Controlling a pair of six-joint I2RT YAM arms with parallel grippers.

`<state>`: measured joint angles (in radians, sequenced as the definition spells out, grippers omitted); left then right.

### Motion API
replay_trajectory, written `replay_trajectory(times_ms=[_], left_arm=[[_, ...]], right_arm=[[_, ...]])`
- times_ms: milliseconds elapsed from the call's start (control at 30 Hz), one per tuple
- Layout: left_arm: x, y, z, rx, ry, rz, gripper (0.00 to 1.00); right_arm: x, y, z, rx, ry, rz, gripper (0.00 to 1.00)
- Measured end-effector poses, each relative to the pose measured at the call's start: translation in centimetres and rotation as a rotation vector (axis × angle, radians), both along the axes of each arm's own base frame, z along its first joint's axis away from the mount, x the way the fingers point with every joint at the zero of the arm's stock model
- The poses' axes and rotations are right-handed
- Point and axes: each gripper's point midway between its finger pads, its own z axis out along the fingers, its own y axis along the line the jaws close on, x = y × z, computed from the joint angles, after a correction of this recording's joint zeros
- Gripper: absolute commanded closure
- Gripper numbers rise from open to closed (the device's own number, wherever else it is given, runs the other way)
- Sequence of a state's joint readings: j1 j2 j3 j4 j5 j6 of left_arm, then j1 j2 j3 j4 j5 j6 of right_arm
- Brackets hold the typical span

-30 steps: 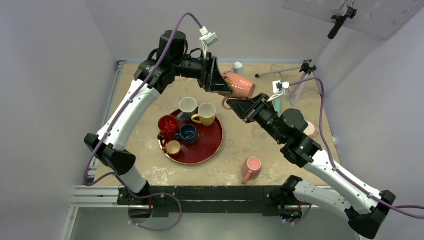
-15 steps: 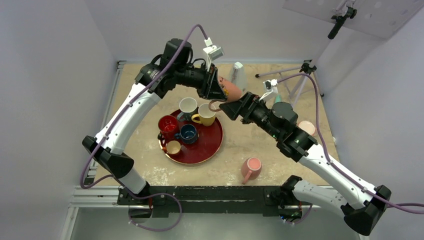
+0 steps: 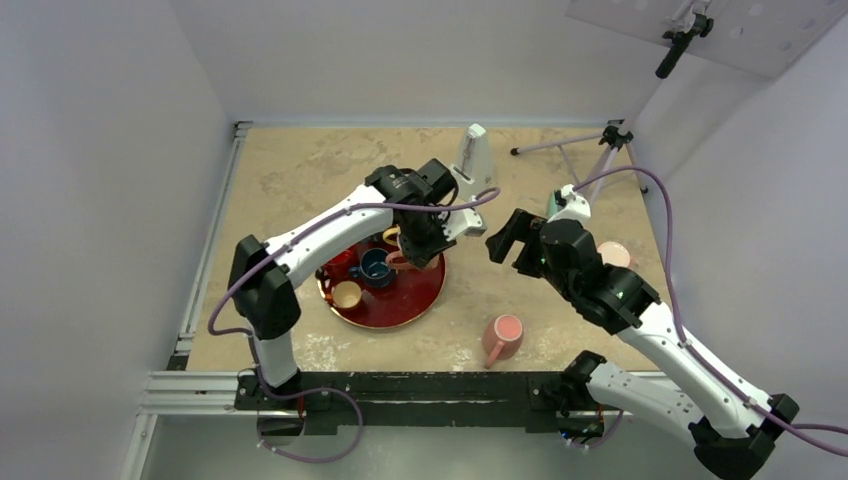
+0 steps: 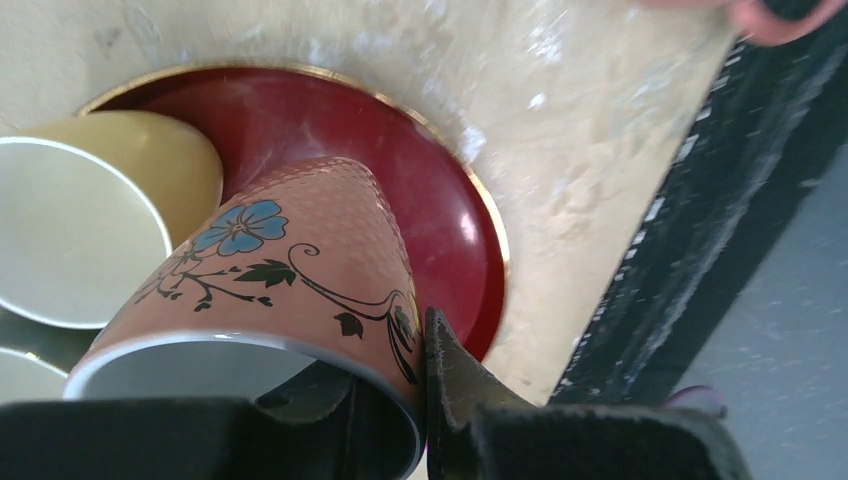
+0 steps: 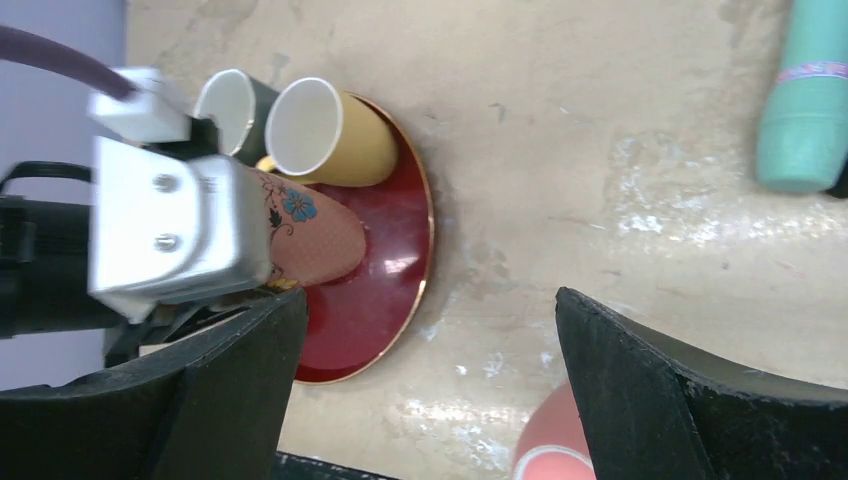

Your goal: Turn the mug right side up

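Observation:
The mug (image 4: 290,250) is salmon pink with a blue flower and dark vines. It hangs tilted over the red tray (image 4: 460,215), rim toward the wrist and base toward the tray. My left gripper (image 4: 385,345) is shut on its rim, one finger inside and one outside. From above the left gripper (image 3: 420,240) hides most of the mug (image 3: 397,260). I cannot tell whether the base touches the tray. In the right wrist view the mug (image 5: 320,240) shows under the left wrist. My right gripper (image 5: 430,300) stands wide open and holds nothing, to the right of the tray (image 3: 505,240).
The tray (image 3: 405,305) also carries a yellow mug (image 5: 335,135), a grey one (image 5: 228,100), a red one (image 3: 335,250), a blue one (image 3: 375,265) and a small tan cup (image 3: 347,295). A pink mug (image 3: 503,335) stands near the front. A teal bottle (image 5: 805,100) and a tripod (image 3: 600,150) are at right.
My left gripper shut on the mug and carried it from mid-air at the back down over the tray. My right gripper let go, opened wide and drew back to the right.

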<state>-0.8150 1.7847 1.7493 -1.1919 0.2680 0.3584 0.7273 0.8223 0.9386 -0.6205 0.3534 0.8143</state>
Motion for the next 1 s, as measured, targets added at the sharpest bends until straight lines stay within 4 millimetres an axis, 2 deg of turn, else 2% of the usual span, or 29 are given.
replay_trajectory(times_ms=[100, 233, 533, 600, 700, 800, 900, 1000], left_arm=[[0.8, 1.1, -3.6, 0.108, 0.001, -0.014, 1.0], [1.3, 2.0, -6.2, 0.183, -0.007, -0.034, 1.0], [1.7, 1.5, -9.0, 0.204, -0.017, -0.055, 1.0], [1.8, 1.3, -9.6, 0.213, -0.015, -0.059, 0.93], [1.8, 1.1, -10.4, 0.215, -0.017, -0.069, 0.72], [1.9, 1.1, -10.4, 0.221, -0.028, -0.079, 0.56], [2.0, 1.4, -10.3, 0.229, -0.024, -0.08, 0.45], [1.9, 1.5, -9.4, 0.225, -0.013, -0.078, 0.4]], right_arm=[[-0.2, -1.0, -0.9, -0.041, 0.032, -0.036, 0.02], [-0.9, -1.8, -2.5, -0.087, 0.093, -0.059, 0.03], [-2.0, -2.6, -4.0, -0.114, 0.168, -0.075, 0.08], [-2.3, -2.7, -4.3, -0.12, 0.186, -0.072, 0.09], [-2.9, -2.7, -4.9, -0.125, 0.215, -0.058, 0.12], [-3.5, -2.5, -5.7, -0.127, 0.249, -0.036, 0.15], [-4.5, -2.1, -6.5, -0.122, 0.296, 0.001, 0.16], [-5.7, -1.9, -7.5, -0.119, 0.35, 0.038, 0.16]])
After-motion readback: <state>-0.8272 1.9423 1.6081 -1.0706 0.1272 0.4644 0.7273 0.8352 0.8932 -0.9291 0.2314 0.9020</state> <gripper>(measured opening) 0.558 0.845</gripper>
